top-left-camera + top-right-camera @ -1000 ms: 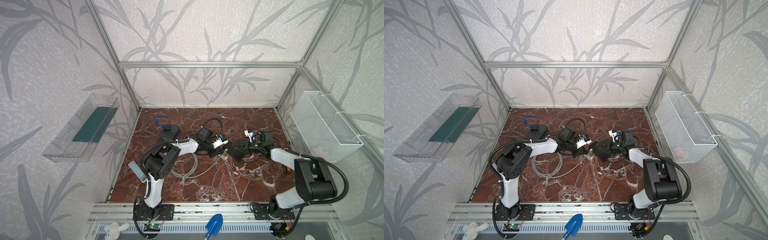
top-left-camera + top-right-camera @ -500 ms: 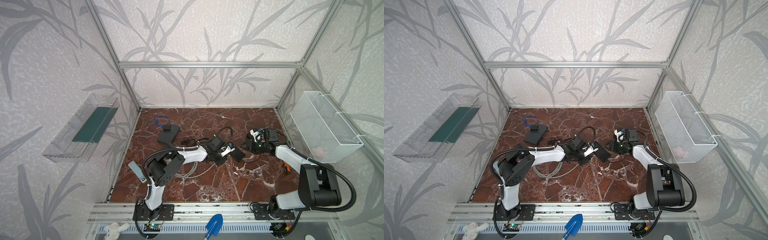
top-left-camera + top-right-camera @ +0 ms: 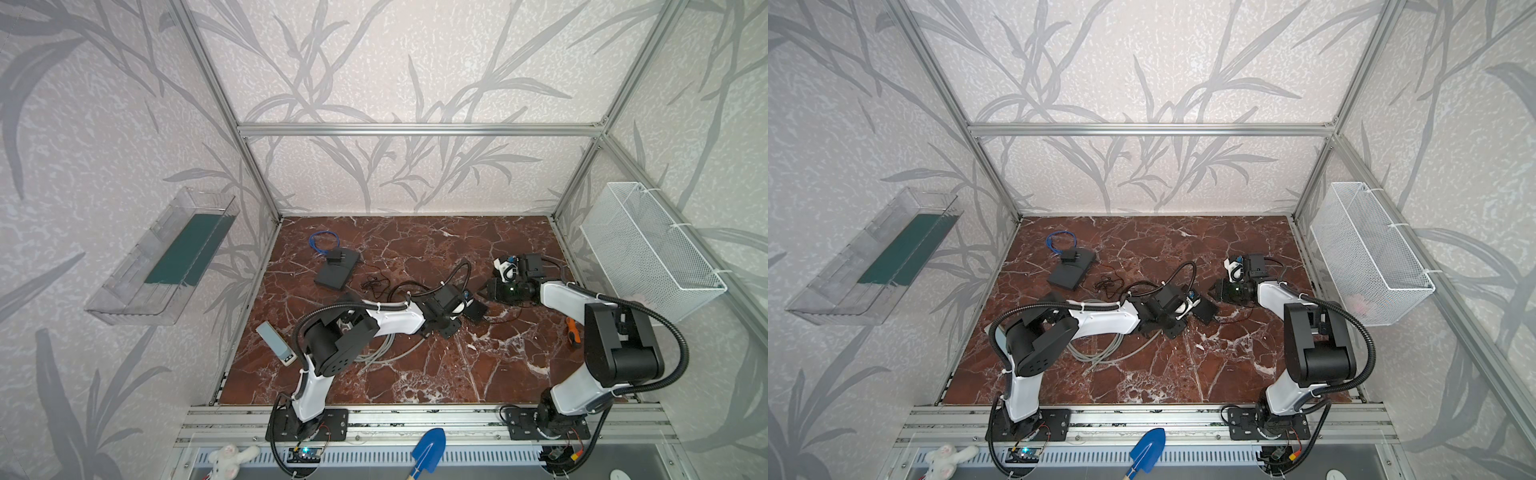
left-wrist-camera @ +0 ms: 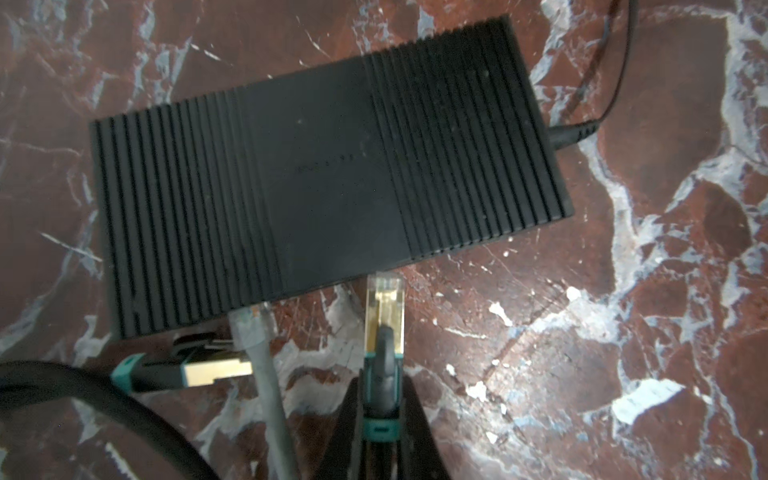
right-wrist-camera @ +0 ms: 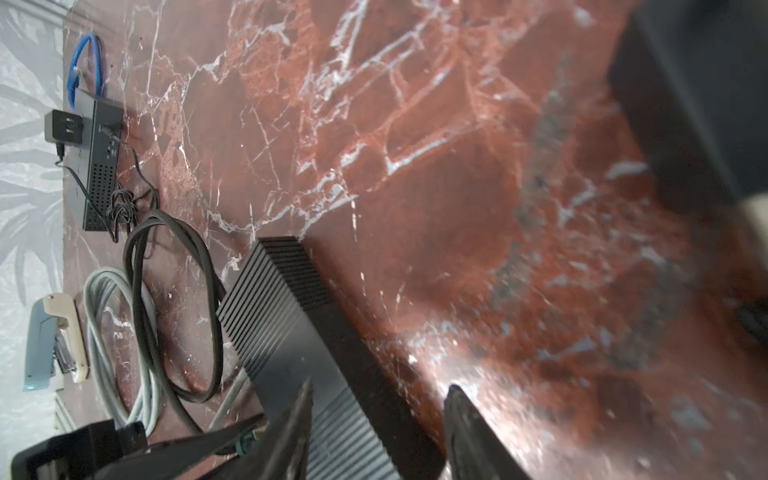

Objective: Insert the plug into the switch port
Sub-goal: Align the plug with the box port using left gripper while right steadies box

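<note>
One switch, three plugs, two grippers

The left gripper is pinched narrow on one gold plug, its tip right at the port edge of the switch mid-table; can't tell if it's in. A second gold plug lies loose beside it, and one grey plug sits at the same edge. The right gripper has its jaws apart and holds nothing.
</note>
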{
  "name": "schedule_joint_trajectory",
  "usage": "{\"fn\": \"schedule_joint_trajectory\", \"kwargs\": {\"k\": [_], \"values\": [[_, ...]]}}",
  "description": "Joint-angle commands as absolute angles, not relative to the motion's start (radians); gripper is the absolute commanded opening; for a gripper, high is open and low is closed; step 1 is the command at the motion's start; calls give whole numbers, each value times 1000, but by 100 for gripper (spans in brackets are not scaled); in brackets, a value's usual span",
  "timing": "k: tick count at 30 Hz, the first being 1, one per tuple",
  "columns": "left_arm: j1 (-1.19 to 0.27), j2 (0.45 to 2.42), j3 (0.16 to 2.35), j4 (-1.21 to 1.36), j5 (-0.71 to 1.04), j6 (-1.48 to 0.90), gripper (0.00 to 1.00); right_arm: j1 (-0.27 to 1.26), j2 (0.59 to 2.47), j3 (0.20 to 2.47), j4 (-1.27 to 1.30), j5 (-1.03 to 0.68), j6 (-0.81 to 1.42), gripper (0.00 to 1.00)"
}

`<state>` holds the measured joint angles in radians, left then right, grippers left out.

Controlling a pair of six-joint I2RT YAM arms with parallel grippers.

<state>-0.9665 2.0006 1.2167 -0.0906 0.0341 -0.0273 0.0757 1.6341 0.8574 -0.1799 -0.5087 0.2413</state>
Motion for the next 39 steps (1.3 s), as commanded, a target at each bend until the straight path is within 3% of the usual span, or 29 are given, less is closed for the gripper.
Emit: {"fn": "schedule_joint_trajectory", "kwargs": {"k": [1, 10, 14, 27, 39], "values": [[-980, 1997, 1230, -116, -12, -95, 7, 94, 1654, 889, -170, -483, 208, 52], [-982, 1885, 1376, -311, -40, -107, 7, 92, 1654, 921, -191, -475, 245, 52], [-991, 1855, 1308, -251, 0, -166, 7, 92, 1674, 943, -196, -485, 253, 52], [-1037, 1993, 1308, -242, 11, -336, 4, 92, 1757, 942, -183, -535, 243, 54], [-1036, 2090, 1328, -214, -21, -342, 5, 97, 1779, 923, -178, -586, 253, 54]]}}
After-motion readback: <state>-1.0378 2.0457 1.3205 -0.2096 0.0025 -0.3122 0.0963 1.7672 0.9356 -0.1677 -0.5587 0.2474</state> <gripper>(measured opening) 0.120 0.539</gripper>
